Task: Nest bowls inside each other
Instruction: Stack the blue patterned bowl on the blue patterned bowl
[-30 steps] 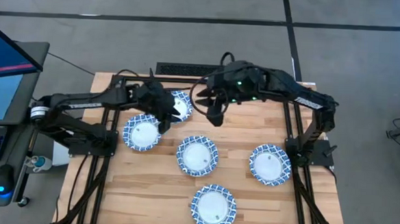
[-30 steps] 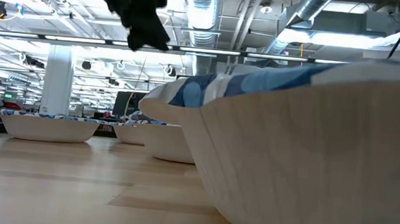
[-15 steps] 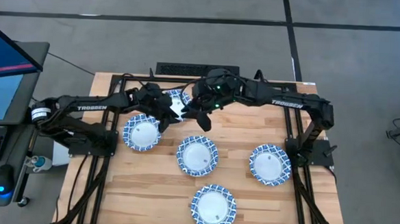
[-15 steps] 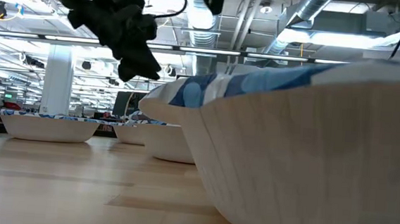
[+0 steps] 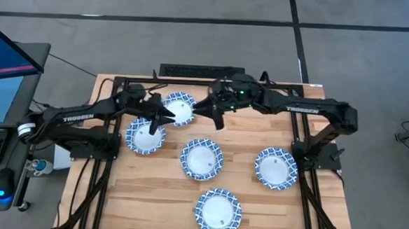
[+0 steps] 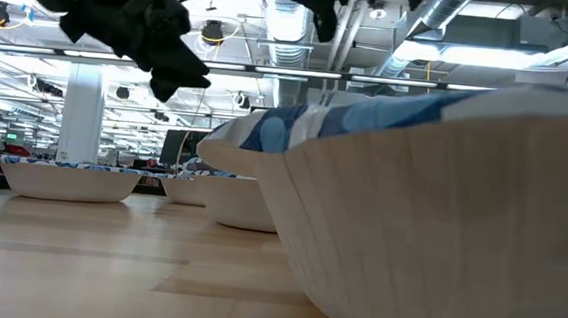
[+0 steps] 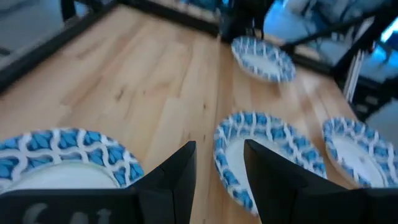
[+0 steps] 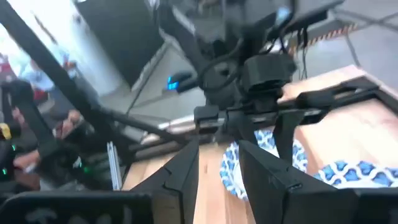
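Bowls in the high view number five, all lying singly on the bench [image 5: 256, 142]; none is nested yet. The rear bowl [image 5: 179, 108] lies directly between my two tools. The left bowl [image 5: 145, 136] sits just below the left tool [image 5: 155, 119]. The centre bowl [image 5: 201, 159], right bowl [image 5: 276, 167] and front bowl [image 5: 218, 211] lie well apart from both tools, toward the front of the bench.

I see the left tool hanging over the gap between the rear bowl and the left bowl, its fingers parted by a narrow gap and holding nothing; its wrist view shows bench and a bowl's patterned rim between the fingers [image 7: 175, 176]. The right tool [image 5: 215, 117] hovers just beside the rear bowl on its far side from the left tool, fingers likewise moderately parted and empty.

Handling, as I judge it: each bowl looks rigid, glazed and light, therefore slippery under the fingers and liable to chip or crack if dropped or struck. The body is about as wide as a tool, so I do not span it. I take hold at the patterned rim, one finger inside the wall and one outside, on the side nearest the tool, and grip firmly enough to stop the bowl pivoting. I lift it level and lower it gently onto the next.
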{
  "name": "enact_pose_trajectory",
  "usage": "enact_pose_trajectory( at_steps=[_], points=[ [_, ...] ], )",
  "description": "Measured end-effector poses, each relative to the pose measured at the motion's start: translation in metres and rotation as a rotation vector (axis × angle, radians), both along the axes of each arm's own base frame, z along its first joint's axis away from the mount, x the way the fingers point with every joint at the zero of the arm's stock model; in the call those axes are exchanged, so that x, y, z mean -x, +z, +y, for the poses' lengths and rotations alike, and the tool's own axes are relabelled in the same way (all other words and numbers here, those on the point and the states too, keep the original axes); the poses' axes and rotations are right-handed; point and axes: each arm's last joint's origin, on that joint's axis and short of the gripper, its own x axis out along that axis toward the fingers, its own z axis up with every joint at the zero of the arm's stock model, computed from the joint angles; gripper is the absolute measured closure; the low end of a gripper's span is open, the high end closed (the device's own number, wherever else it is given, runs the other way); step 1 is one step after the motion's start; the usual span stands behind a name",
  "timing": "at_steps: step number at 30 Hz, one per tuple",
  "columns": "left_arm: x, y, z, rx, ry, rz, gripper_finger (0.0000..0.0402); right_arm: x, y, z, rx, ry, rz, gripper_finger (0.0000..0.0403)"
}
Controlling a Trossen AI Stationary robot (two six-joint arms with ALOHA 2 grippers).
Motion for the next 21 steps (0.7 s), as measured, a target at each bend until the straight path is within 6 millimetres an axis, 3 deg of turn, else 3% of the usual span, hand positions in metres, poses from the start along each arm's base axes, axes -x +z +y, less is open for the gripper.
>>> enact_pose_trajectory(
  at_steps=[6, 17, 21],
  points=[
    [0.009, -0.020, -0.004, 0.035, 0.013, 0.021, 0.0276, 0.024, -0.024, 0.006, -0.003, -0.024, 0.060, 0.0264],
    [-0.003, -0.036, 0.007, 0.043, 0.024, 0.070, 0.0276, 0.046, -0.085, 0.014, -0.098, -0.033, -0.136, 0.0264],
    [-0.009, -0.045, 0.013, 0.071, 0.059, 0.087, 0.0276, 0.052, -0.102, 0.013, -0.115, -0.048, -0.091, 0.0264]
  ],
)
